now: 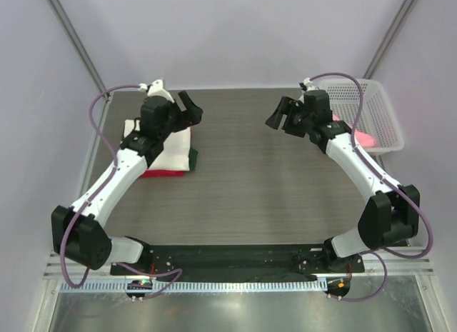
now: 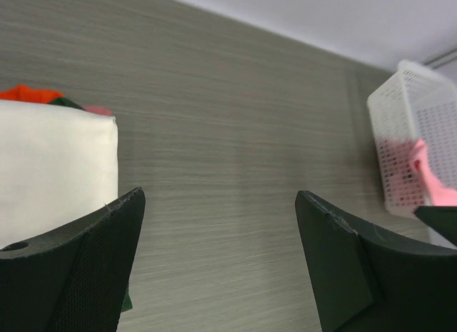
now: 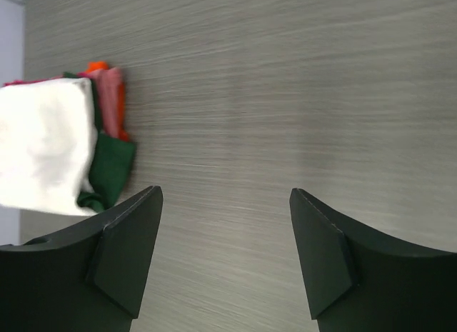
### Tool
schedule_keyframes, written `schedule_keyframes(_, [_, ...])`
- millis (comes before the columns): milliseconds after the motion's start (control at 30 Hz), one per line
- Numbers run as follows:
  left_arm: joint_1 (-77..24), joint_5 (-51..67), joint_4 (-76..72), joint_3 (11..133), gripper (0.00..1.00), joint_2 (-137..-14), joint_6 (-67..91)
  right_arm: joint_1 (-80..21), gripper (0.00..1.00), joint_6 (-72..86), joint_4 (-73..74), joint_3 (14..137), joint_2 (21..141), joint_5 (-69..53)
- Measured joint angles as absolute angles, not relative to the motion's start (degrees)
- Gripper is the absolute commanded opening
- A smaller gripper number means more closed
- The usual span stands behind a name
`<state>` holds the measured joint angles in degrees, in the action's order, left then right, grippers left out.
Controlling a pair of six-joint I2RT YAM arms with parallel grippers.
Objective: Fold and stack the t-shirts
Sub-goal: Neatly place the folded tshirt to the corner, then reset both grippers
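The left gripper [image 1: 191, 108] and right gripper [image 1: 277, 118] hang with jaws wide apart and empty over the far half of the table [image 1: 264, 189], the folded stack of t-shirts [image 1: 175, 148], cream-white uppermost, lying near its far left corner and a pink t-shirt [image 1: 365, 139] in the mesh basket [image 1: 371, 96] at its far right corner.

Under the jaws, the desk [image 1: 271, 182] looks like smooth, matt grey wood-grain. Beside the left jaws, the t-shirts [image 1: 176, 145] are soft matt cloth. Beside the right jaws, the basket [image 1: 378, 107] is white plastic mesh. The jaws themselves are matt black.
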<state>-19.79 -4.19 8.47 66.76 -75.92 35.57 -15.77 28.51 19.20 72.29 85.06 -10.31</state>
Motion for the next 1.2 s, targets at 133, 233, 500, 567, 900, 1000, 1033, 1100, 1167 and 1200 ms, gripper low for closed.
schedule_keyframes(133, [-22.8, -6.1, 11.3, 70.6, 0.86, -84.1, 33.5, -12.8, 0.78, 28.5, 20.6, 66.5, 79.4, -6.1])
schedule_keyframes(233, [-23.2, -6.3, 14.3, 76.2, 0.86, -93.3, 31.4, -11.6, 0.78, 28.2, 21.4, 63.5, 75.4, -3.0])
schedule_keyframes(500, [-23.9, -6.0, 23.8, 89.5, 0.86, -114.2, 27.9, -11.6, 0.81, 26.4, 22.5, 59.8, 67.1, 4.2])
schedule_keyframes(567, [-24.2, -6.0, 25.6, 90.3, 0.86, -116.6, 27.7, -11.6, 0.81, 25.8, 22.8, 59.5, 66.2, 5.0])
schedule_keyframes(900, [-22.8, -11.3, 32.9, 94.3, 0.87, -124.1, 26.5, -11.6, 0.85, 25.2, 24.1, 55.7, 64.0, 5.1])
schedule_keyframes(1000, [-20.0, -10.7, 29.2, 89.6, 0.87, -121.4, 27.0, -11.6, 0.85, 25.2, 24.3, 55.4, 64.0, 5.0])
schedule_keyframes(1033, [-18.7, -10.3, 27.8, 87.3, 0.87, -120.0, 27.2, -11.6, 0.85, 25.2, 24.3, 55.3, 64.0, 5.0])
schedule_keyframes(1100, [-15.6, -9.2, 25.2, 82.3, 0.86, -116.7, 28.0, -11.6, 0.86, 25.3, 24.1, 55.2, 64.0, 4.8])
schedule_keyframes(1167, [-11.9, -8.1, 23.0, 77.0, 0.87, -112.9, 28.4, -11.6, 0.88, 25.4, 23.5, 54.8, 64.0, 4.5])
schedule_keyframes(1200, [-10.7, -7.7, 22.3, 74.4, 0.89, -111.0, 28.5, -11.6, 0.91, 25.5, 22.9, 54.3, 64.0, 4.1])
